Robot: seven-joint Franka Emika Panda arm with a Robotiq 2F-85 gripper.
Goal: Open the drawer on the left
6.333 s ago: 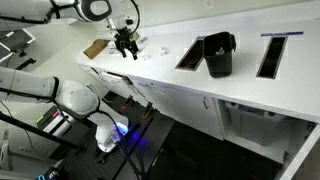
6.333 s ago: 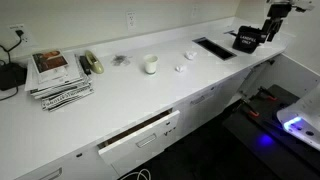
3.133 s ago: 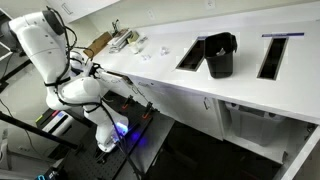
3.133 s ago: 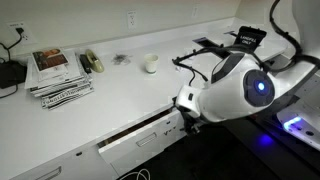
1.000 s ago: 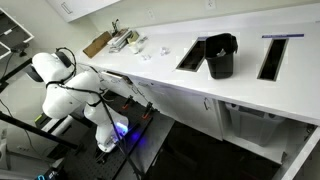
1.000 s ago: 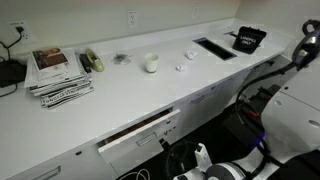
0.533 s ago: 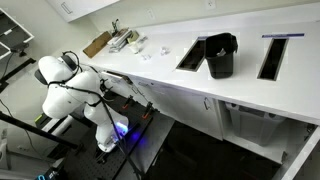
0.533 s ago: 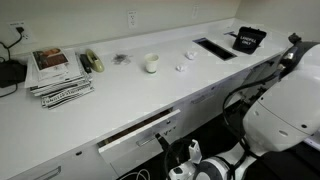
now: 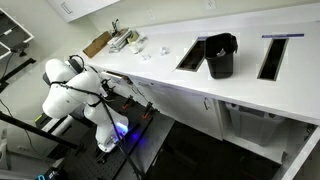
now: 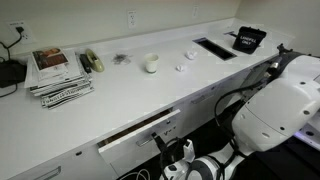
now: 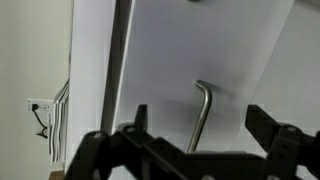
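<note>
The drawer (image 10: 133,138) is the shallow white-fronted one under the long white counter. It stands slightly ajar, with a thin strip of its tan inside showing above the front. In the wrist view its white front (image 11: 240,60) fills the frame, with a bent metal handle (image 11: 201,115). My gripper (image 11: 202,128) is open, one dark finger on each side of the handle and not closed on it. In an exterior view the gripper (image 10: 164,149) sits low against the drawer front. My white body (image 9: 68,92) crouches beside the counter.
On the counter are a stack of magazines (image 10: 58,75), a white cup (image 10: 151,64), a black box (image 10: 247,40), a black bin (image 9: 219,54) and a brown board (image 9: 97,45). White cabinet doors with metal handles (image 9: 205,103) run along the counter front. Cables hang by my body.
My white body has swung leftward along the counter front in an exterior view, and the gripper has come up to the drawer handle. The drawer's gap looks unchanged.
</note>
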